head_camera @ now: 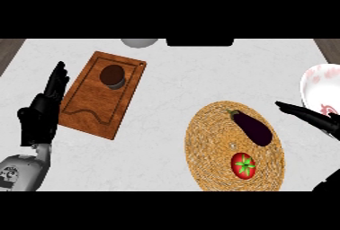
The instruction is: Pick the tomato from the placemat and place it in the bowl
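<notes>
While the tomato (243, 165) sits red and green-capped on the woven round placemat (207, 148), low on the mat's near right part, nothing is touching it. Just above it on the same mat lies a dark purple eggplant (253, 127), angled from upper left to lower right, close to the tomato but apart from it. Over at the right edge, the white bowl (319, 87) with its pink pattern is partly cut off by the frame, standing off the mat on the pale marbled bench (186, 76). And there's the right hand (307, 116), black fingers stretched out straight and pointing left, showing in front of the bowl's lower part and above the mat's right rim, with nothing in its hold. Across the bench, a brown wooden cutting board (96, 108) lies tilted, carrying a dark round object (114, 76) near its top end. Left of the board, the left hand (41, 114) rests open, fingers up, holding nothing. At the far edge, a grey rounded thing (139, 42) peeks in, too cropped to identify.
</notes>
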